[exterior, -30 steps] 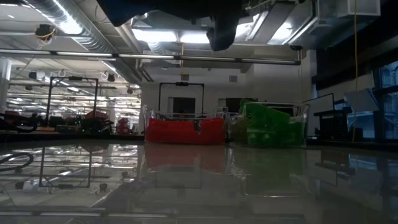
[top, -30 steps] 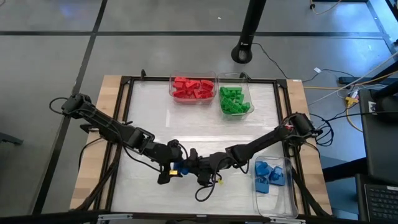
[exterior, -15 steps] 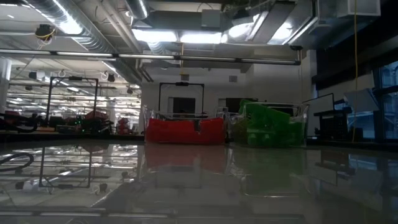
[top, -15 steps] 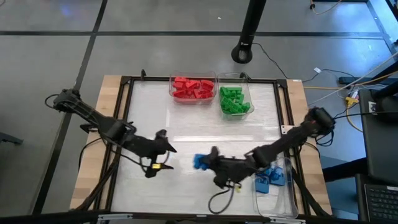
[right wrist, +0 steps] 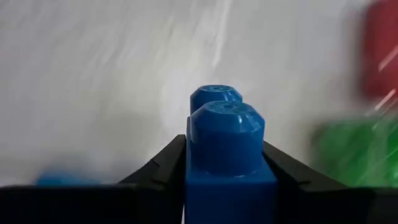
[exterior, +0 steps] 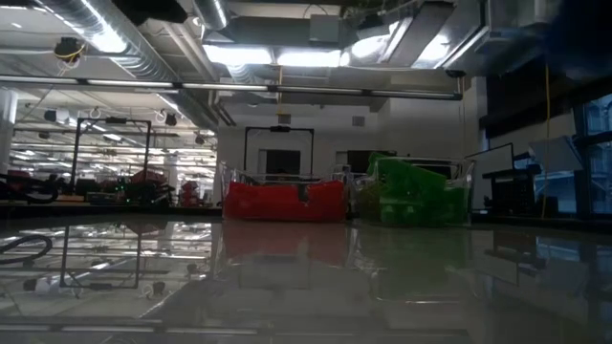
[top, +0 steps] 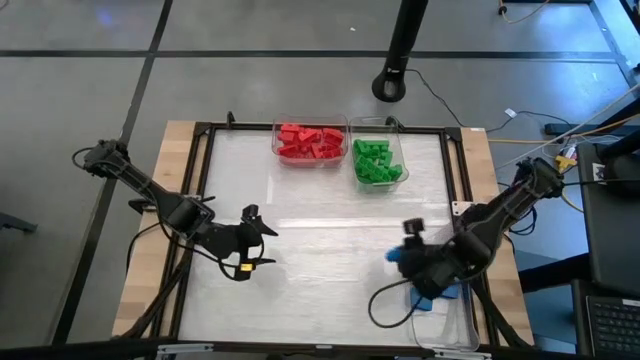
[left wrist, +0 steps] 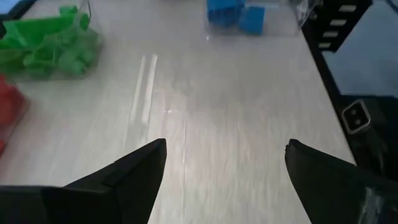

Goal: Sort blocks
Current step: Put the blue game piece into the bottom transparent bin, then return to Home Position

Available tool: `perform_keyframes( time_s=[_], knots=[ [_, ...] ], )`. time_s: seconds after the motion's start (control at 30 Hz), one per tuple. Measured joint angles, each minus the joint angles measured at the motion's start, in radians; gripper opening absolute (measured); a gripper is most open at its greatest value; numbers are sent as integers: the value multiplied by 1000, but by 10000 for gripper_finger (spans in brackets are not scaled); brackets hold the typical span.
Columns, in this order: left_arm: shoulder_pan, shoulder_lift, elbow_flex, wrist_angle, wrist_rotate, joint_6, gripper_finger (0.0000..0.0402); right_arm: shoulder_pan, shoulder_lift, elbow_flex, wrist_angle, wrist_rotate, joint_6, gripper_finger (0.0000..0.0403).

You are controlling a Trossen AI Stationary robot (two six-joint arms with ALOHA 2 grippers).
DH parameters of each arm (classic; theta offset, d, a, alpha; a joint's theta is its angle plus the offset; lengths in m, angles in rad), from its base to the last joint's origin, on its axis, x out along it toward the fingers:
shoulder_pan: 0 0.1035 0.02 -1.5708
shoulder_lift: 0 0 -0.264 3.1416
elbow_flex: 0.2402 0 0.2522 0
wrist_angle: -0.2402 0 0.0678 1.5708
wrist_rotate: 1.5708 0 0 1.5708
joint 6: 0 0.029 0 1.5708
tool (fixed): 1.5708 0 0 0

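While the right gripper (top: 397,258) grasps a blue block (right wrist: 225,146) between its fingers (right wrist: 163,167) just beside the clear bin (top: 462,318) of blue blocks (top: 437,291) at the table's (top: 330,210) near right corner, the left gripper (top: 262,226) hovers with its fingers (left wrist: 134,171) spread and nothing between them over the table's left half. The red blocks (top: 310,141) and the green blocks (top: 376,161) fill two bins at the far edge, side by side.

Robotics lab/workshop: exposed ceiling ducts (exterior: 115,43), strip lights (exterior: 277,57), equipment racks (exterior: 105,158) beyond table (exterior: 306,287).
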Motion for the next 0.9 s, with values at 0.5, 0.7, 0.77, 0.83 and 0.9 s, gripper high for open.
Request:
perform_keyframes(
  time_s=[0.5, 0.7, 0.77, 0.83, 0.9],
  knots=[
    [0, 0, -40, 0, 0, -53, 313, 206, 8, -166, -107, -412, 747, 171],
    [1, 0, -40, 1, 0, -49, 313, 195, 7, -170, -105, -486, 774, 253],
    [1, 0, -40, 1, 1, -45, 313, 176, 6, -155, -109, -541, 767, 277],
    [1, 0, -40, 2, 1, -44, 313, 154, -1, -132, -127, -596, 766, 294],
    [7, 0, -40, 4, 1, -38, 313, 122, -11, -92, -147, -635, 764, 305]
  ],
)
